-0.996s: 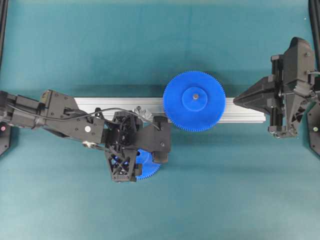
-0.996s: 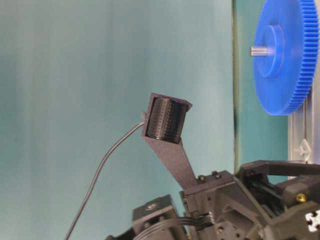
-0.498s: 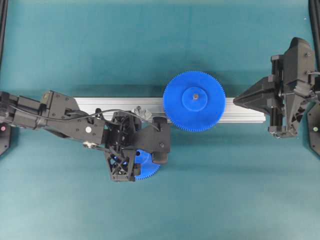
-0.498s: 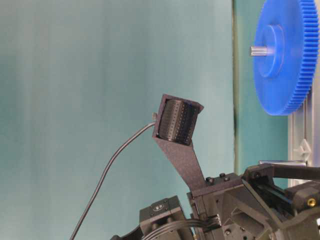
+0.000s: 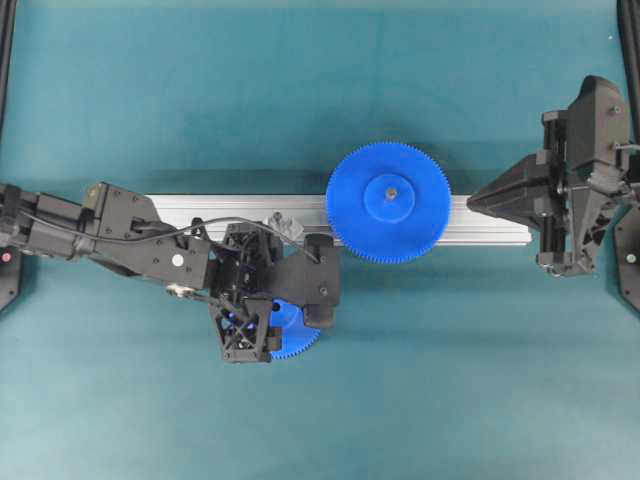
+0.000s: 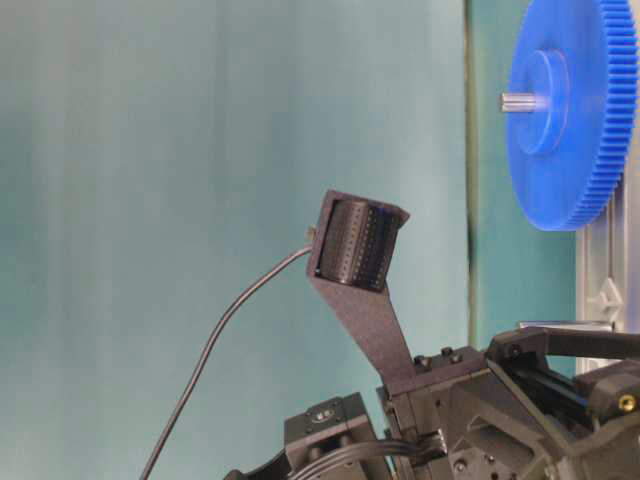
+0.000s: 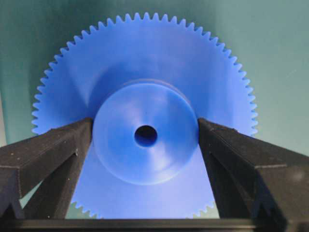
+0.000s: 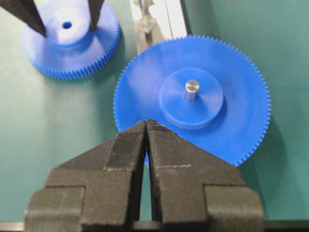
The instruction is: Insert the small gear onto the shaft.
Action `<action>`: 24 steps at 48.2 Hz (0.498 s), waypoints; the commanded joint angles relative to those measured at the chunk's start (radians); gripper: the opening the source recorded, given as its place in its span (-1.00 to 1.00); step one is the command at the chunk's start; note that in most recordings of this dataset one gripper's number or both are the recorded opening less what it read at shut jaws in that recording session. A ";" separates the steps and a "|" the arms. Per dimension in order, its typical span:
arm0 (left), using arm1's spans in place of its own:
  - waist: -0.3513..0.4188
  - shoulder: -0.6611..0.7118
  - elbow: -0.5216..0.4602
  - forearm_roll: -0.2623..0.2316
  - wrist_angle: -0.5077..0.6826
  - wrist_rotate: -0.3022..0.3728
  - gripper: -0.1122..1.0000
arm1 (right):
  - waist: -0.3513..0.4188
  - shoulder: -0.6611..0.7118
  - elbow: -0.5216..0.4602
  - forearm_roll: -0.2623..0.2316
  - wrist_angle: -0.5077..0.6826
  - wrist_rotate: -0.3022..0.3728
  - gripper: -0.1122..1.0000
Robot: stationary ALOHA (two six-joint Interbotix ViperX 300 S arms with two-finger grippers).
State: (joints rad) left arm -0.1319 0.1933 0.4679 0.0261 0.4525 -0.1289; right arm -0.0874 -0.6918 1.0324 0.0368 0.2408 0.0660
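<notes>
The small gear (image 5: 296, 338) lies flat on the teal mat just in front of the rail, hub up, mostly hidden under my left gripper (image 5: 262, 322). In the left wrist view that gripper (image 7: 145, 126) is open, and its fingers (image 7: 53, 150) stand on either side of the small gear's raised hub (image 7: 145, 164), close to its rim. The shaft (image 5: 284, 224) is a thin grey pin with a crinkled silvery base on the rail, bare, just behind the left gripper; it also shows as the shaft (image 8: 146, 18). My right gripper (image 5: 472, 203) is shut and empty (image 8: 146, 123).
A larger blue gear (image 5: 389, 202) sits on its own pin on the aluminium rail (image 5: 200, 208), to the right of the shaft. The right gripper's tip hovers at that gear's right edge (image 8: 193, 145). Teal mat surrounds the rail.
The left gripper has come down a little over the small gear and stayed open. The right arm and both gears have not moved.
</notes>
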 commanded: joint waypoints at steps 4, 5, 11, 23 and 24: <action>-0.003 -0.005 -0.003 0.002 0.035 -0.002 0.81 | -0.002 -0.002 -0.005 0.002 -0.012 0.014 -0.61; -0.003 -0.005 -0.005 0.002 0.043 -0.002 0.81 | -0.002 -0.003 -0.005 0.003 -0.014 0.015 -0.61; -0.003 -0.006 -0.012 0.002 0.072 0.000 0.76 | -0.002 -0.002 -0.003 0.002 -0.025 0.018 -0.61; -0.003 -0.018 -0.014 0.002 0.080 0.011 0.50 | -0.002 -0.002 -0.003 0.003 -0.026 0.018 -0.61; -0.003 -0.020 -0.014 0.002 0.078 0.011 0.50 | -0.002 -0.002 -0.003 0.002 -0.026 0.020 -0.61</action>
State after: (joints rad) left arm -0.1381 0.1933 0.4617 0.0261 0.5292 -0.1197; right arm -0.0874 -0.6918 1.0370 0.0383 0.2255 0.0782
